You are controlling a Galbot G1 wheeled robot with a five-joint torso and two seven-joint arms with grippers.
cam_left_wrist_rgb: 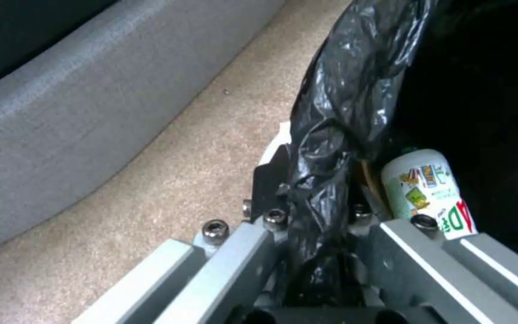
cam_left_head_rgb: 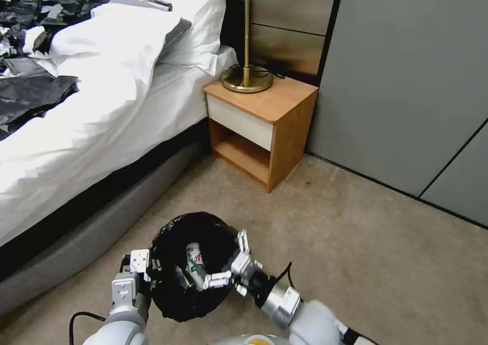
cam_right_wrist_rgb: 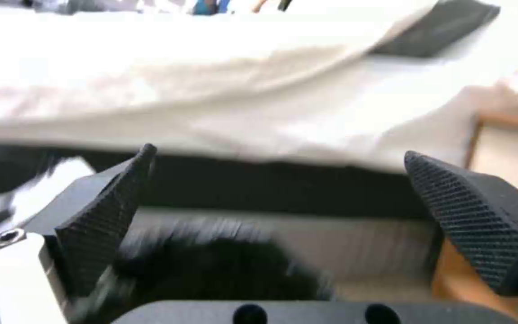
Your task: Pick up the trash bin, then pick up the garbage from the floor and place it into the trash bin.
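Black-lined trash bin [cam_left_head_rgb: 190, 263] is gripped at its rim by the left hand [cam_left_head_rgb: 145, 271]; right hand [cam_left_head_rgb: 229, 263] spread open above it.

Only one label readable: on a white bottle [cam_left_wrist_rgb: 430, 191] lying inside the bin [cam_left_wrist_rgb: 343, 103], near the bag-covered rim. Large red letters "AD" at the label's lower end in the left wrist view, with a green "E" just beside them, partly cut off by the left gripper's [cam_left_wrist_rgb: 325, 252] metal. Small green print and little coloured pictures higher on the label, too fine to read. Same bottle [cam_left_head_rgb: 194, 263] in the head view: red letters on white, "AD" legible there.
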